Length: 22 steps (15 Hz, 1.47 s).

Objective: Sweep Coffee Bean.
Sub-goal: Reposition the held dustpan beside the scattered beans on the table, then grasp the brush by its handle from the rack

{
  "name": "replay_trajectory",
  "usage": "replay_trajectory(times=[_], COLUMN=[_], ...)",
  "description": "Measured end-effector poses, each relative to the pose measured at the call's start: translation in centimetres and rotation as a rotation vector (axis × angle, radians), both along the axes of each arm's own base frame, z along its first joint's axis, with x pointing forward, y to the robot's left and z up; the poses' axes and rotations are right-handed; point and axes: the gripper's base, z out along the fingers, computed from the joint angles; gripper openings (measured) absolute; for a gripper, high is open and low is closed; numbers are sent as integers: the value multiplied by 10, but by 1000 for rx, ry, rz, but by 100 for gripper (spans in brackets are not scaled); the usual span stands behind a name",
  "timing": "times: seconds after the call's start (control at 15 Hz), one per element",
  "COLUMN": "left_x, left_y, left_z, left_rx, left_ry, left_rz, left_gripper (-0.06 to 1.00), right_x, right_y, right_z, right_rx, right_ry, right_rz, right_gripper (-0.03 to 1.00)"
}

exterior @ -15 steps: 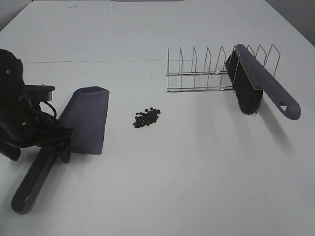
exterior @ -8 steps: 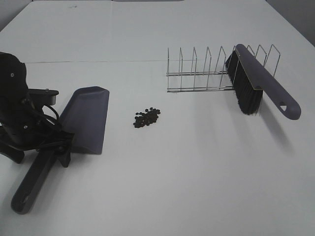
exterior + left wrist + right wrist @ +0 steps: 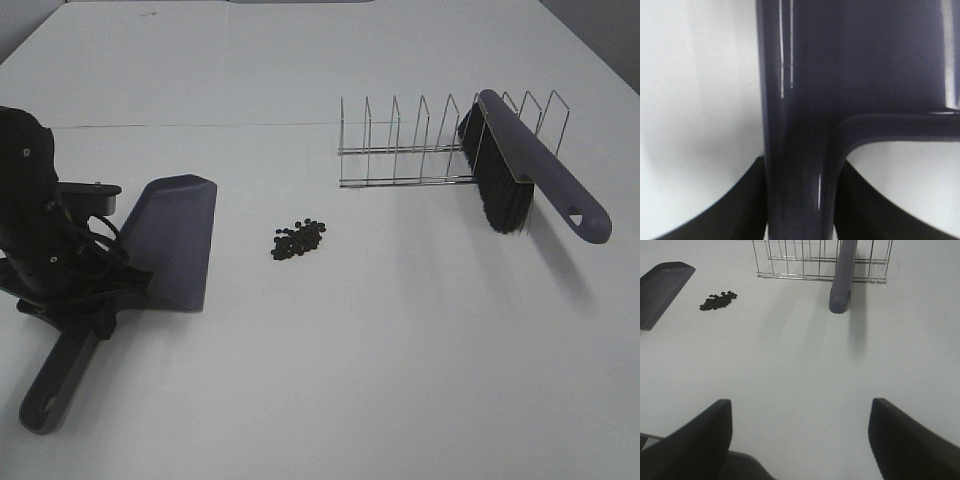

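Observation:
A small pile of dark coffee beans (image 3: 298, 238) lies on the white table; it also shows in the right wrist view (image 3: 717, 301). A dark grey dustpan (image 3: 175, 240) lies left of the beans, its open mouth towards the far side. My left gripper (image 3: 85, 318) straddles the dustpan's handle just behind the pan. In the left wrist view (image 3: 801, 200) both fingers press the sides of the handle (image 3: 800, 165). A grey brush (image 3: 530, 170) with black bristles leans in a wire rack (image 3: 410, 150). My right gripper (image 3: 800, 440) is open and empty above bare table.
The wire rack stands at the back right with the brush handle (image 3: 842, 275) sticking out towards the front. A corner of the dustpan (image 3: 662, 287) shows in the right wrist view. The right gripper is out of the exterior high view.
My left gripper has come down and in over the dustpan handle and closed on it. The dustpan has shifted slightly left. Beans, brush and rack have not moved.

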Motion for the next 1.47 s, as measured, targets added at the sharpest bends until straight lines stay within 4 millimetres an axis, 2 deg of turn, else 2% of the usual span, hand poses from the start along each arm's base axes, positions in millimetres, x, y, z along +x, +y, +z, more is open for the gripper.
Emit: replay_trajectory(times=[0.87, 0.93, 1.07, 1.2, 1.27, 1.33, 1.47], left_x=[1, -1, -4, -15, -19, -27, -42], left_y=[1, 1, 2, 5, 6, 9, 14], left_z=[1, 7, 29, 44, 44, 43, 29], left_rx=[6, 7, -5, -19, -18, -15, -15], left_ry=[-9, -6, -38, -58, -55, -46, -47], left_rz=[-14, -14, -12, -4, -4, -4, -4], left_gripper=[33, 33, 33, 33, 33, 33, 33], right_x=[0, 0, 0, 0, 0, 0, 19], right_y=[0, 0, 0, 0, 0, 0, 1], right_z=[0, 0, 0, 0, 0, 0, 11], right_rx=[0, 0, 0, 0, 0, 0, 57], right_ry=[0, 0, 0, 0, 0, 0, 189], right_rz=[0, 0, 0, 0, 0, -1, -52], right_gripper=[67, 67, 67, 67, 67, 67, 73])
